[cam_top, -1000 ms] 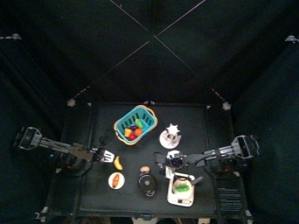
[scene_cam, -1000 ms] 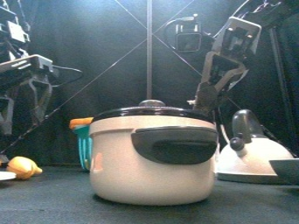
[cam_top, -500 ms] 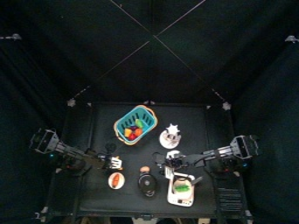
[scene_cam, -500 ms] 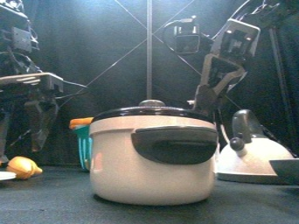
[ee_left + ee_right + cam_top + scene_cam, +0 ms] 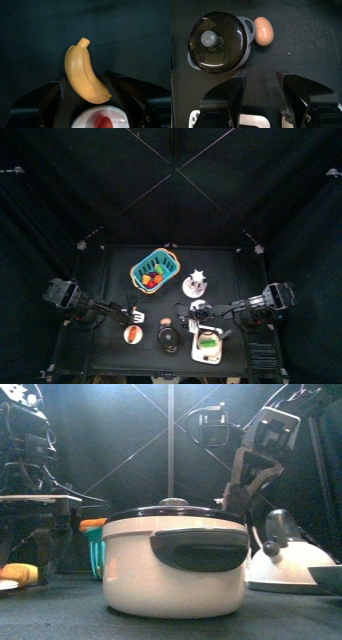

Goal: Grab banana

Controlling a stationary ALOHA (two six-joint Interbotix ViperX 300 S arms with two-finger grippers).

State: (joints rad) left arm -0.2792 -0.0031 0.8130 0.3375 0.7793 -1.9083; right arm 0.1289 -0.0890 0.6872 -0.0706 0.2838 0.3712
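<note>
The banana is small, curved and yellow-orange, and it lies on the black table at the left. My left gripper hangs over it, open, with one jaw on each side of the fruit and neither touching it. In the front view the banana shows low at the left, under the left arm. From above, the left gripper covers most of the fruit. My right gripper stands open and holds nothing, near the middle of the table.
A white plate with long red-orange food lies close beside the banana. A cream pot with a black lid, a brown egg-shaped item, a white kettle and a teal basket stand nearby.
The left arm has swung right and come down over the banana, so the fruit now sits between its open jaws. The right arm has stayed where it was.
</note>
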